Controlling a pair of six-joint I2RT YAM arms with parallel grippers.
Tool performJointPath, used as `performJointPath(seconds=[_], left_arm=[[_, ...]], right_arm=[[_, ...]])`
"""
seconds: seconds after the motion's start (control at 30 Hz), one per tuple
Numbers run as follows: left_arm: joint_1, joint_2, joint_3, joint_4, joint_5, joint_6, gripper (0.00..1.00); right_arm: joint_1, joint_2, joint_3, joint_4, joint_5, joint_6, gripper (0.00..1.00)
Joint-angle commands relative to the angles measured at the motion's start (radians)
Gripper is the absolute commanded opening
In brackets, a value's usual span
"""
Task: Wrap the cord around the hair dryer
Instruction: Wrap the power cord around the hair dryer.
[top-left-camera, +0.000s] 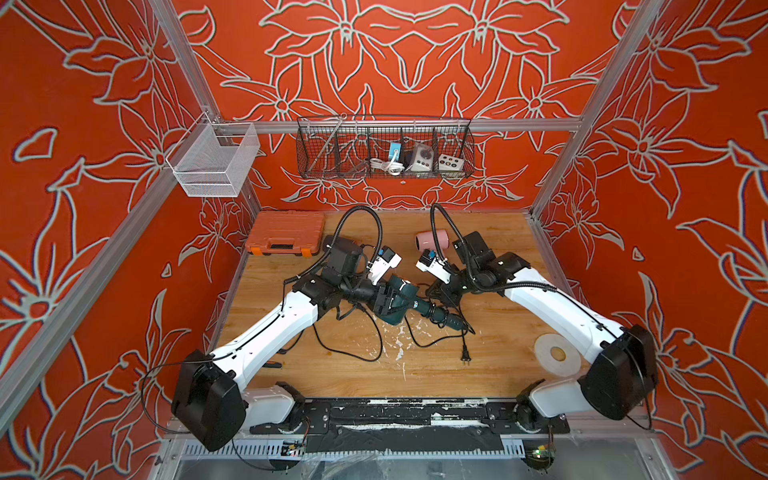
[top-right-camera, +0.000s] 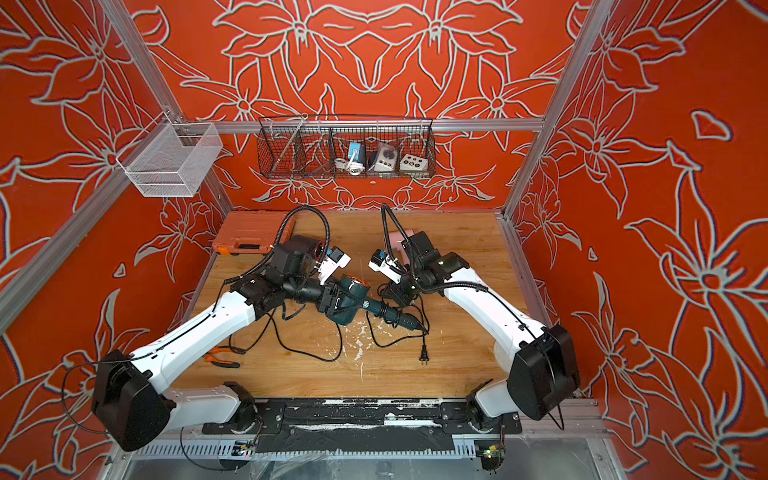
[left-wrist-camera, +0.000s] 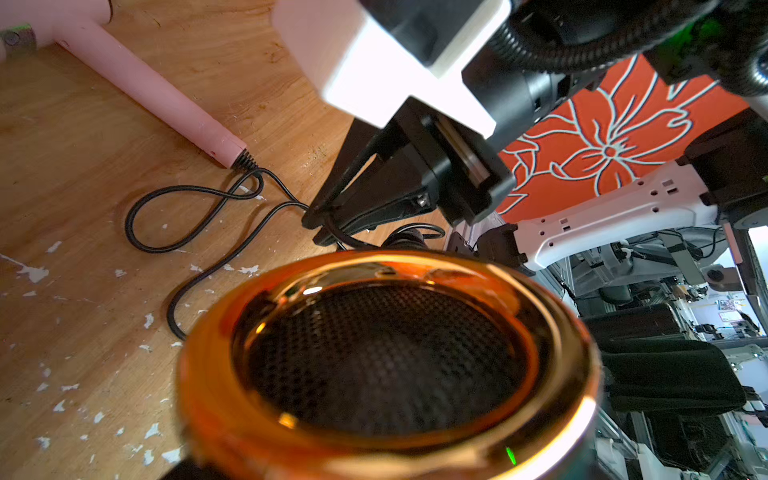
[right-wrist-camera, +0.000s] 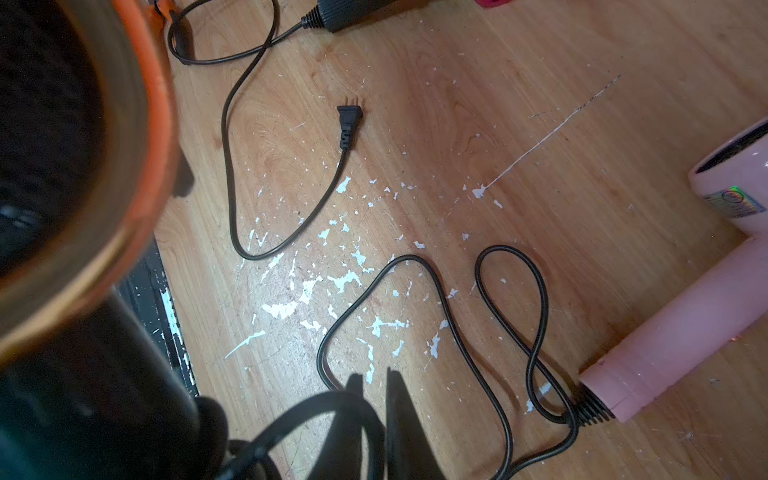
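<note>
Left tool (top-left-camera: 387, 302) is clamping teal, orange-rimmed plastic hair dryer (top-left-camera: 402, 287); right tool (right-wrist-camera: 376, 380) is pinching thin black cord (right-wrist-camera: 508, 248) trailing from teal hair dryer above wooden counter (right-wrist-camera: 498, 104).

Red flower-patterned walls (top-left-camera: 415, 62) surround a paint-flecked wooden tabletop (top-left-camera: 436, 374); a black wire basket (top-left-camera: 316, 153) hangs behind.

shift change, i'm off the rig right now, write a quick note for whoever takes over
Left gripper: shut on the green hair dryer, near the middle of the table.
Right gripper: shut on the black cord of the green hair dryer.
The green dryer's cord is partly wound around its handle.
Done: dryer and one cord gripped.
Left: the rest of the wrapping; some turns visible already.
</note>
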Motion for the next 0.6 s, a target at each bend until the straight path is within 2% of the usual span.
performJointPath(seconds=[0.0, 0.2, 0.57], left_arm=[[-0.019, 0.001, 0.049, 0.039, 0.169, 0.000, 0.00], [-0.019, 0.016, 0.068, 0.031, 0.178, -0.002, 0.00], [-0.019, 0.027, 0.073, 0.025, 0.185, -0.009, 0.00]], right_arm=[[-0.011, 0.005, -0.013, 0.051, 0.024, 0.001, 0.19], [-0.003, 0.003, -0.017, 0.042, 0.015, -0.005, 0.38], [0.020, -0.024, -0.035, 0.030, 0.037, -0.015, 0.56]])
